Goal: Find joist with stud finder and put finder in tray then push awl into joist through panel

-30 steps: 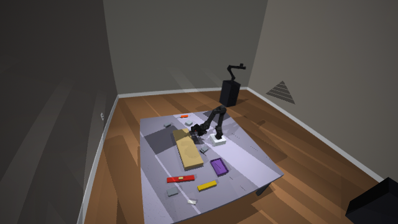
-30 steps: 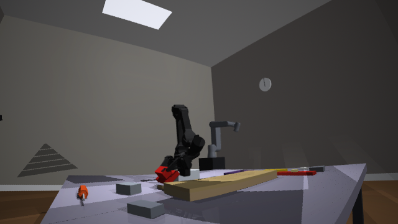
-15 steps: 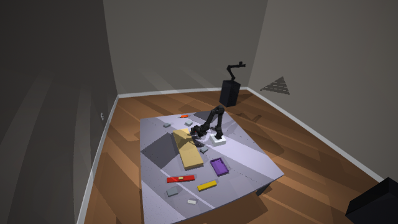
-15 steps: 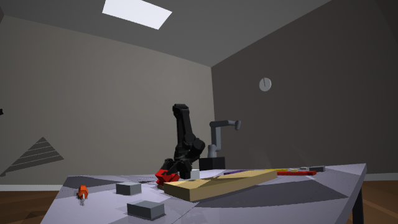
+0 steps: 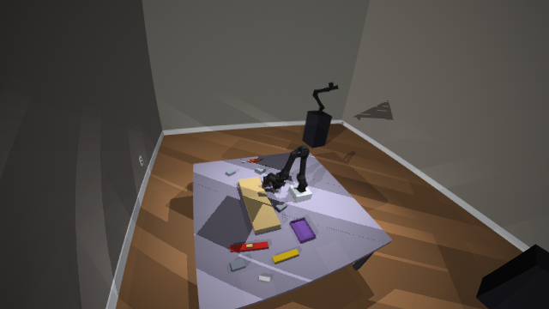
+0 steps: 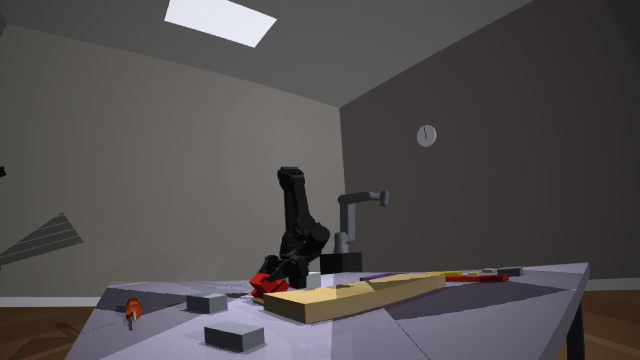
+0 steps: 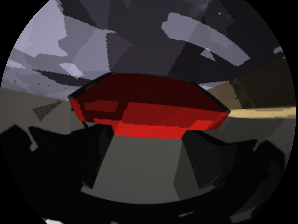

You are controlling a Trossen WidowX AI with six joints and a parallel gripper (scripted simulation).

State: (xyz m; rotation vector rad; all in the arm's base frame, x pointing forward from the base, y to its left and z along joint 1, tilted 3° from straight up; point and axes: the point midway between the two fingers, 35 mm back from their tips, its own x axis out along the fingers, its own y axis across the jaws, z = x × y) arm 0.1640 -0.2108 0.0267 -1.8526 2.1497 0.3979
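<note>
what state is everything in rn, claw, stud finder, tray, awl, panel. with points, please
claw (image 5: 267, 184) (image 6: 271, 281) (image 7: 149, 123): shut on the stud finder
stud finder (image 6: 264, 286) (image 7: 150, 117): gripped, tilted
tray (image 5: 302, 230) (image 6: 381, 276): empty
awl (image 5: 255, 160) (image 6: 133, 308): lying on the table (image 5: 343, 227) (image 6: 170, 345)
panel (image 5: 259, 216) (image 6: 350, 298) (image 7: 262, 111): lying flat, any hole too small to tell

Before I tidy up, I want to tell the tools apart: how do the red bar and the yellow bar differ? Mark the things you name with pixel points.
The red bar (image 5: 261, 246) (image 6: 492, 278) is longer; the yellow bar (image 5: 286, 256) (image 6: 452, 273) is shorter. The red bar carries a small pale-yellow insert (image 5: 249, 245) (image 6: 473, 274) on top, while the yellow bar looks plain. Both lie flat on the table.
</note>
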